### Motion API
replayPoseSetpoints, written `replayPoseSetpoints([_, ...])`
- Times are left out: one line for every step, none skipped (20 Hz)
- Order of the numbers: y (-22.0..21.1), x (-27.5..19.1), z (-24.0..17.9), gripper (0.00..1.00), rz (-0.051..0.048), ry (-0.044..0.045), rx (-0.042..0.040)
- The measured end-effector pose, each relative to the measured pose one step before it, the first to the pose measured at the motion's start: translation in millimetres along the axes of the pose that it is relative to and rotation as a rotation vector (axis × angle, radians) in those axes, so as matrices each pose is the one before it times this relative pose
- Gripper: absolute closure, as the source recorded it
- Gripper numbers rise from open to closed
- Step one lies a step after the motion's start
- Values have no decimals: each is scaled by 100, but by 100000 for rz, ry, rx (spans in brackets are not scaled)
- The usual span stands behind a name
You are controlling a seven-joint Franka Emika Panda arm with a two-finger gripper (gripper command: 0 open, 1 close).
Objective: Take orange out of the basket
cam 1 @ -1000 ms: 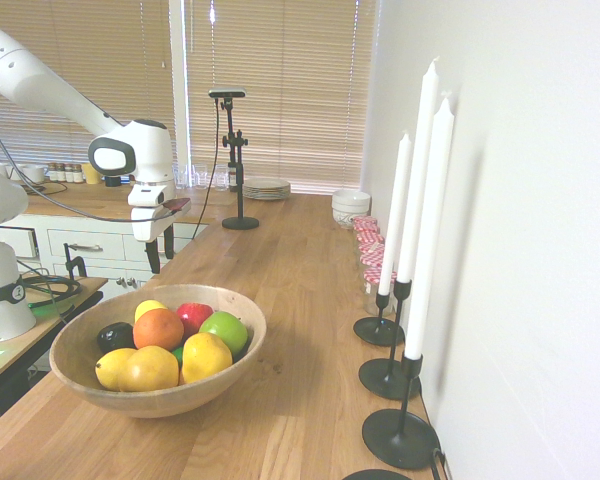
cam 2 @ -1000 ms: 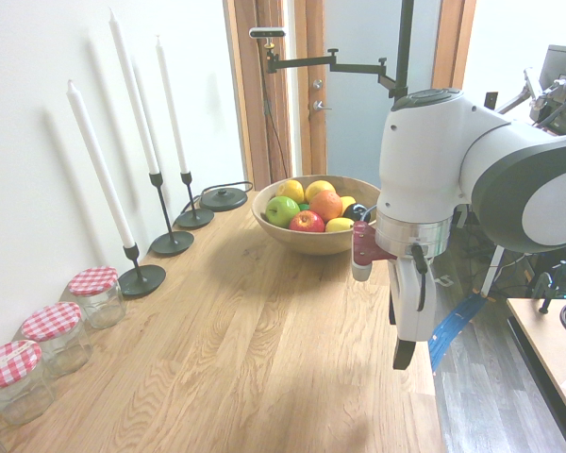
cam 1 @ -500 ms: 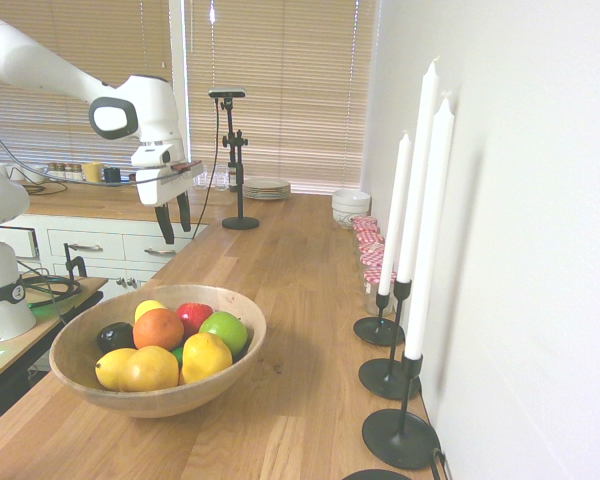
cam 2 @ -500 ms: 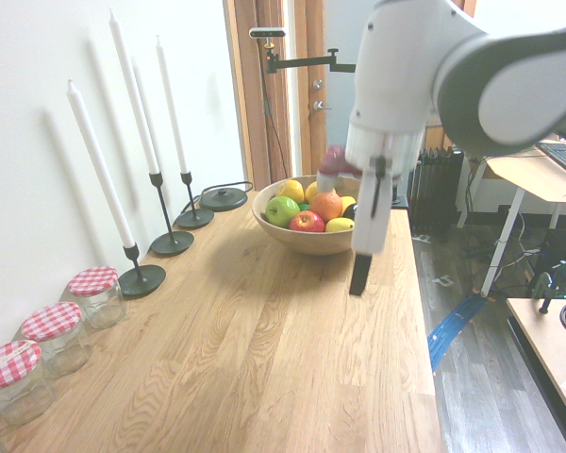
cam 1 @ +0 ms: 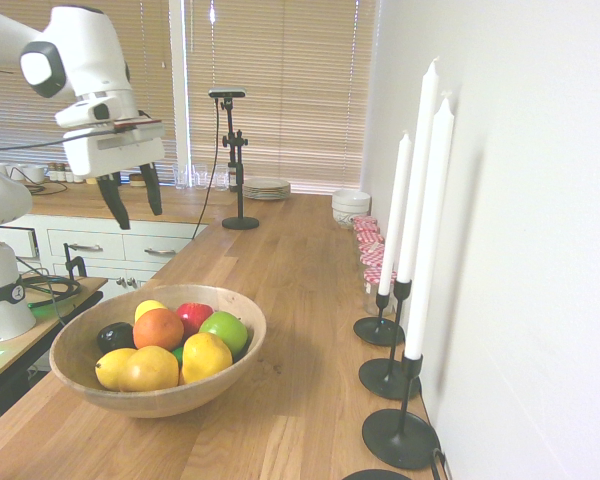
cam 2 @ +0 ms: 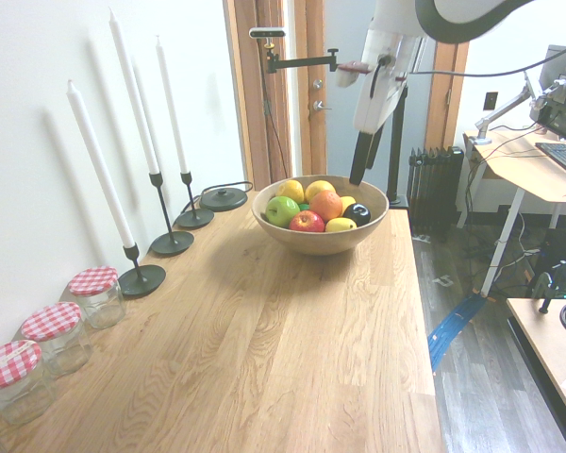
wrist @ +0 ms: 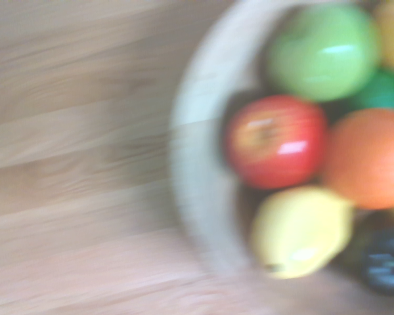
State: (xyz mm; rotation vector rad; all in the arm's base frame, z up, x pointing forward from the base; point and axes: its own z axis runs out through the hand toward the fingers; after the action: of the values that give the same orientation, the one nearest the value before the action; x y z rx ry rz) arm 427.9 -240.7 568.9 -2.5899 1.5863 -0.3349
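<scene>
- Gripper: mine, fingers spread apart and holding nothing, hanging high above the counter beyond the bowl's far side; I judge this height keeps me clear of the rim before any descent.
- Orange: deep reddish-orange, sits atop the pile inside the basket, touching the red apple; uppermost, so reachable from above.
- Neighbours: green apple, yellow fruits and a dark fruit crowd round it, leaving my fingers little room.
- Wrist view: blurred; shows rim, apple and orange below.
- Candlesticks: by the wall, well apart from the bowl.
</scene>
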Motion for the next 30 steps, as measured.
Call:
replayPoseSetpoints([782, 1249, 100, 0, 1185, -316, 18])
replayPoseSetpoints([475, 1168, 320, 0, 1031, -305, -385])
replayPoseSetpoints([241, 1134, 490, 0, 1108, -266, -612])
replayPoseSetpoints([96, 1117, 692, 0, 984, -460, -843])
replayPoseSetpoints([-9, 1137, 874, 0, 739, -702, -907])
replayPoseSetpoints([-99, 1267, 1098, 0, 880, -1012, -786])
replayPoseSetpoints([-149, 1027, 1001, 0, 665, -823, -834])
replayPoseSetpoints([-150, 996, 969, 0, 636, -816, -661])
replayPoseSetpoints([-126, 951, 927, 0, 626, -831, -404])
replayPoseSetpoints([-154, 839, 845, 0, 596, -710, -389])
replayPoseSetpoints([-118, 699, 805, 0, 466, -694, -423])
replayPoseSetpoints([-33, 553, 850, 0, 410, -776, -667])
replayPoseSetpoints([3, 413, 810, 0, 215, -683, -928])
replayPoseSetpoints([42, 278, 836, 0, 133, -844, -993])
replayPoseSetpoints([69, 186, 795, 0, 44, -883, -899])
replayPoseSetpoints([32, 148, 729, 0, 83, -787, -812])
replayPoseSetpoints([-1, 115, 624, 0, 97, -671, -684])
replayPoseSetpoints([-10, 106, 577, 0, 55, -562, -589])
replayPoseSetpoints([-26, 79, 461, 0, 3, -427, -460])
replayPoseSetpoints([-30, 56, 335, 0, -88, -309, -264])
replayPoseSetpoints([-45, 47, 203, 0, -325, -207, 35])
replayPoseSetpoints([-70, 56, 68, 0, -291, -60, 162])
replayPoseSetpoints([-113, 90, -59, 0, -222, 213, 96])
replayPoseSetpoints([-181, 102, -120, 0, -199, 364, 137])
replayPoseSetpoints([-317, 126, -131, 0, -313, 409, 173])
replayPoseSetpoints([-429, 130, -90, 0, -469, 379, 105])
replayPoseSetpoints([-519, 126, -42, 0, -598, 280, -19])
replayPoseSetpoints([-573, 117, 44, 0, -673, 225, -92])
replayPoseSetpoints([-660, 134, 118, 0, -760, 39, -227])
replayPoseSetpoints([-747, 190, 87, 0, -789, 24, -171])
